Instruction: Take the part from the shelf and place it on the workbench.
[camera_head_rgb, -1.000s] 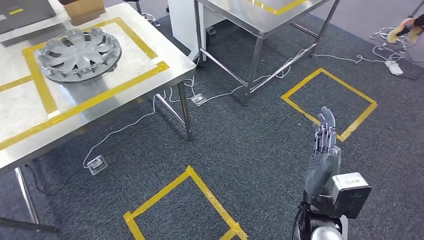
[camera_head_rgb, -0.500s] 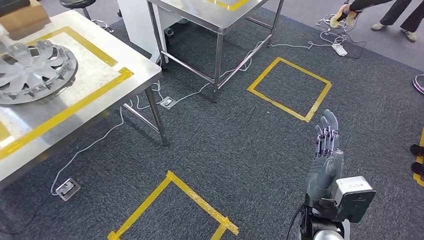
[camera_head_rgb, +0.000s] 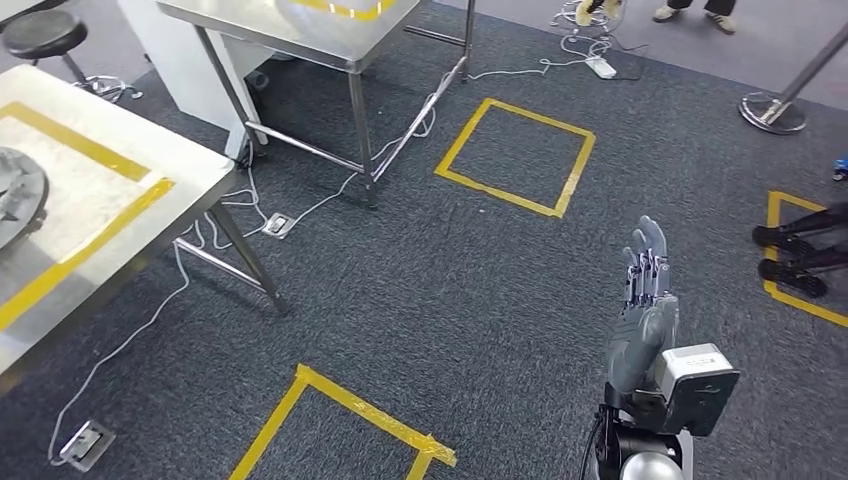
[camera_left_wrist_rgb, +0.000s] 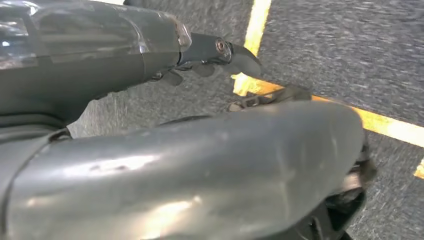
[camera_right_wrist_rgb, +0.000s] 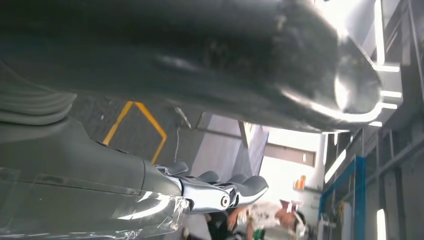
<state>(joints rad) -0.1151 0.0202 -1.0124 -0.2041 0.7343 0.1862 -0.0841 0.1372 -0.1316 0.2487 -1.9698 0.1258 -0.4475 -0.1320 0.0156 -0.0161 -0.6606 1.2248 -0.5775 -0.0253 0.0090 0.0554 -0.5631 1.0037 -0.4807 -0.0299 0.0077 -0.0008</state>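
A grey wheel cover (camera_head_rgb: 14, 200) lies on a steel workbench (camera_head_rgb: 110, 195) marked with yellow tape, cut off by the head view's left edge. My right hand (camera_head_rgb: 646, 295) is raised over the dark carpet at the lower right, far from the workbench, with fingers straight and nothing in it. The right wrist view shows its fingers (camera_right_wrist_rgb: 227, 192) stretched out and its thick thumb (camera_right_wrist_rgb: 300, 75) apart from them. My left hand (camera_left_wrist_rgb: 215, 52) hangs over the carpet and a yellow tape line, holding nothing.
A second steel table (camera_head_rgb: 300, 30) stands at the back, with a black stool (camera_head_rgb: 45, 35) to its left. Yellow tape squares (camera_head_rgb: 515, 155) (camera_head_rgb: 340, 410) mark the carpet. Cables and a floor socket (camera_head_rgb: 78, 443) lie near the workbench legs. A post base (camera_head_rgb: 775, 110) and a person's shoes (camera_head_rgb: 790, 255) are at the right.
The camera has turned to the right, so the workbench and wheel cover have slid toward the left edge. My right hand keeps the same raised, flat pose.
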